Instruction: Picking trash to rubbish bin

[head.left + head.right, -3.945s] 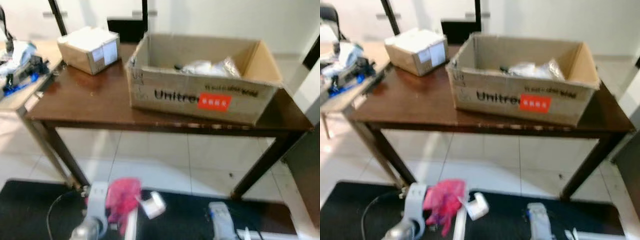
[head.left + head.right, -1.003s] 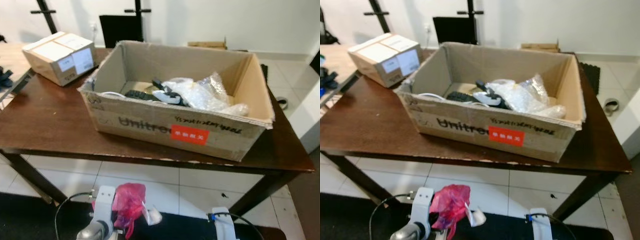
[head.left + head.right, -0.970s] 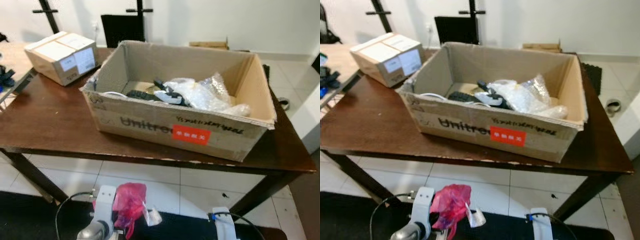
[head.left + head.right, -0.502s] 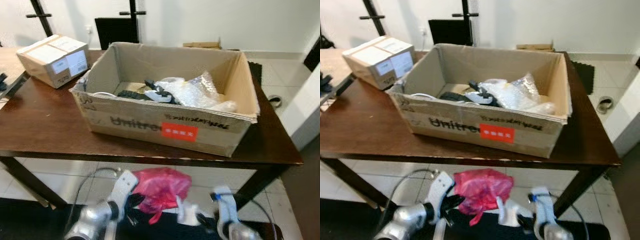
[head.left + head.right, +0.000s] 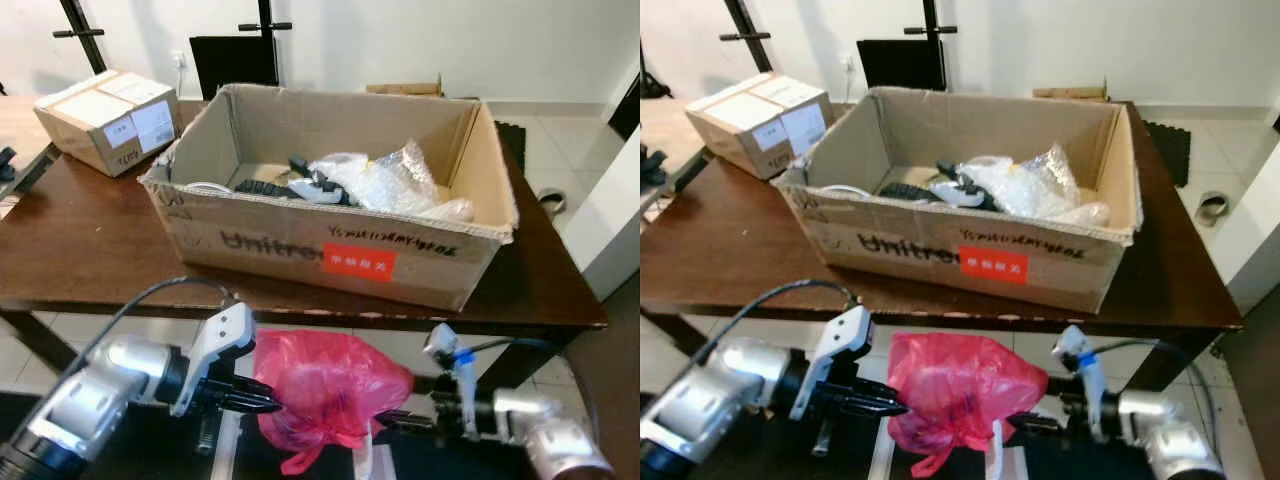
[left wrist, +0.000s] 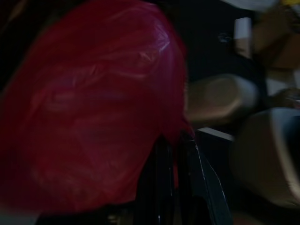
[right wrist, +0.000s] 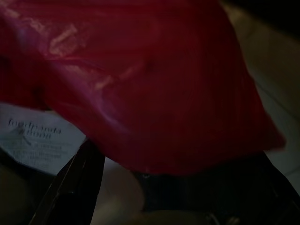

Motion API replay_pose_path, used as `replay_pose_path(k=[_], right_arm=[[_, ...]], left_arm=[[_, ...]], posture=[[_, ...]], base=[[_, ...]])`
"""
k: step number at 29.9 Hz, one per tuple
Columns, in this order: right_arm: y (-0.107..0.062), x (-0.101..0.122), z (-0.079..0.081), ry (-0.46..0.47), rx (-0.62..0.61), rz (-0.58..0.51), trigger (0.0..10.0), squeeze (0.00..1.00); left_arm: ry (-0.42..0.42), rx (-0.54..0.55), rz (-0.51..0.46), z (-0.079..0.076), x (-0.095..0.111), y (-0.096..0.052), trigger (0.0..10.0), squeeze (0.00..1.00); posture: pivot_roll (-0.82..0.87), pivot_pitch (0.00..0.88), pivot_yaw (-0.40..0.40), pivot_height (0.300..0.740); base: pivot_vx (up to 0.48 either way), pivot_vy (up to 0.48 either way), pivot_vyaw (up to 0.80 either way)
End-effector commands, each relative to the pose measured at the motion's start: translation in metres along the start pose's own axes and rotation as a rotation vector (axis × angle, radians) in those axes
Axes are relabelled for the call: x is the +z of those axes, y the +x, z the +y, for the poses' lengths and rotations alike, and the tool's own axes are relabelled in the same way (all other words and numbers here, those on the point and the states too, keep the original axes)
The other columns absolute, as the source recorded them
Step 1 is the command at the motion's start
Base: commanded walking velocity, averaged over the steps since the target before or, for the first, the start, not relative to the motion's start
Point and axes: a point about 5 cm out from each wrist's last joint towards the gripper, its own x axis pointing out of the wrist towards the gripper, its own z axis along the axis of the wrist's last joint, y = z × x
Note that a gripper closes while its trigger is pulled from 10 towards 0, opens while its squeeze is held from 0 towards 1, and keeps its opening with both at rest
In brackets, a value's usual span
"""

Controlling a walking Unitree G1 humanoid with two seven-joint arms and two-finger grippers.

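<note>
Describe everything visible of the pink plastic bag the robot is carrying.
The pink plastic bag is thin, crinkled, glossy film, bulging and rounded, with a loose tail hanging from its underside. It is held in the air between the two arms, below the front edge of the brown table and in front of the cardboard box. The left gripper meets its left side and the right gripper its right side. A white printed label lies against it near the right gripper.

Close before my wrist hangs a crumpled red plastic bag (image 7: 154, 89); beneath it shows a white printed label (image 7: 35, 138), beside one black finger (image 7: 77, 183) of mine.
</note>
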Motion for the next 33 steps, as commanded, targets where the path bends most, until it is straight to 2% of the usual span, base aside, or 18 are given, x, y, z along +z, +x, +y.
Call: replay_pose_path(k=[1, 2, 5, 6, 7, 8, 10, 11, 12, 15, 17, 19, 26, 27, 29, 30, 31, 33], right_arm=[[-0.005, 0.008, 0.001, -0.009, 0.015, -0.026, 10.0, 0.00], [-0.012, 0.012, -0.004, -0.041, -0.020, -0.009, 10.0, 0.00], [-0.020, 0.011, -0.009, -0.055, -0.052, 0.037, 10.0, 0.00], [-0.031, 0.001, -0.016, -0.090, -0.116, 0.164, 10.0, 0.00], [-0.031, 0.001, -0.016, -0.090, -0.116, 0.164, 10.0, 0.00], [-0.039, -0.009, -0.019, -0.129, -0.158, 0.273, 10.0, 0.00], [-0.048, -0.025, -0.025, -0.151, -0.220, 0.398, 10.0, 0.00], [-0.048, -0.025, -0.025, -0.151, -0.220, 0.398, 10.0, 0.00], [-0.054, -0.037, -0.026, -0.182, -0.250, 0.480, 10.0, 0.00], [-0.054, -0.036, -0.033, -0.188, -0.349, 0.432, 10.0, 0.00], [-0.055, -0.030, -0.038, -0.136, -0.428, 0.338, 10.0, 0.00], [-0.057, -0.027, -0.039, -0.095, -0.442, 0.275, 10.0, 0.00], [-0.065, -0.032, -0.039, -0.082, -0.428, 0.292, 10.0, 0.00], [-0.065, -0.034, -0.038, -0.081, -0.407, 0.303, 10.0, 0.00], [-0.065, -0.035, -0.037, -0.080, -0.399, 0.303, 10.0, 0.00], [-0.061, -0.034, -0.035, -0.069, -0.370, 0.282, 10.0, 0.00], [-0.059, -0.033, -0.034, -0.064, -0.359, 0.269, 10.0, 0.00], [-0.058, -0.032, -0.033, -0.061, -0.350, 0.259, 10.0, 0.00]], left_arm=[[0.006, -0.102, 0.013, -0.012, 0.010, -0.002, 10.0, 0.00], [0.033, -0.125, 0.026, -0.015, 0.018, -0.004, 10.0, 0.00], [0.052, -0.112, 0.068, -0.014, 0.020, -0.006, 10.0, 0.00], [0.074, -0.076, 0.123, -0.011, 0.019, -0.010, 10.0, 0.00], [0.074, -0.076, 0.123, -0.011, 0.019, -0.010, 10.0, 0.00], [0.085, -0.049, 0.159, -0.009, 0.018, -0.012, 10.0, 0.00], [0.090, -0.026, 0.153, -0.006, 0.021, -0.014, 10.0, 0.00], [0.090, -0.026, 0.153, -0.006, 0.021, -0.014, 10.0, 0.00], [0.072, -0.019, 0.129, -0.006, 0.025, -0.016, 10.0, 0.00], [0.075, 0.005, 0.153, -0.004, 0.025, -0.020, 10.0, 0.00], [0.065, 0.030, 0.177, -0.004, 0.023, -0.026, 10.0, 0.00], [0.052, 0.044, 0.183, -0.005, 0.024, -0.031, 10.0, 0.00], [0.086, 0.043, 0.181, -0.007, 0.039, -0.044, 10.0, 0.00], [0.112, 0.034, 0.129, -0.008, 0.055, -0.050, 10.0, 0.00], [0.122, 0.030, 0.108, -0.008, 0.061, -0.052, 10.0, 0.00], [0.170, 0.016, 0.005, -0.009, 0.085, -0.061, 10.0, 0.00], [0.190, 0.011, -0.036, -0.009, 0.095, -0.065, 10.0, 0.00], [0.206, 0.008, -0.065, -0.010, 0.102, -0.068, 10.0, 0.00]], posture=[[-0.07, 0.115, 0.054, 0.740], [-0.07, 0.115, 0.054, 0.740], [-0.07, 0.115, 0.054, 0.740], [-0.07, 0.116, 0.058, 0.740], [-0.07, 0.116, 0.058, 0.740], [-0.07, 0.116, 0.058, 0.740], [-0.07, 0.116, 0.058, 0.740], [-0.07, 0.116, 0.058, 0.740], [-0.07, 0.117, 0.056, 0.740], [-0.06, 0.117, 0.054, 0.740], [-0.06, 0.118, 0.056, 0.740], [-0.06, 0.119, 0.056, 0.740], [-0.06, 0.119, 0.053, 0.740], [-0.06, 0.116, 0.051, 0.740], [-0.06, 0.116, 0.051, 0.740], [-0.06, 0.112, 0.051, 0.740], [-0.06, 0.111, 0.051, 0.740], [-0.06, 0.111, 0.051, 0.740]], base=[[0.000, 0.000, 0.00], [0.000, 0.000, 0.00], [0.000, 0.000, 0.00], [0.000, 0.000, 0.00], [0.000, 0.000, 0.00], [0.000, 0.000, 0.00], [0.000, 0.000, 0.00], [0.000, 0.000, 0.00], [0.000, 0.000, 0.00], [0.000, 0.000, 0.00], [0.000, 0.000, 0.00], [0.000, 0.000, 0.00], [0.000, 0.000, 0.00], [0.000, 0.000, 0.00], [0.000, 0.000, 0.00], [0.000, 0.000, 0.00], [0.000, 0.000, 0.00], [0.000, 0.000, 0.00]])
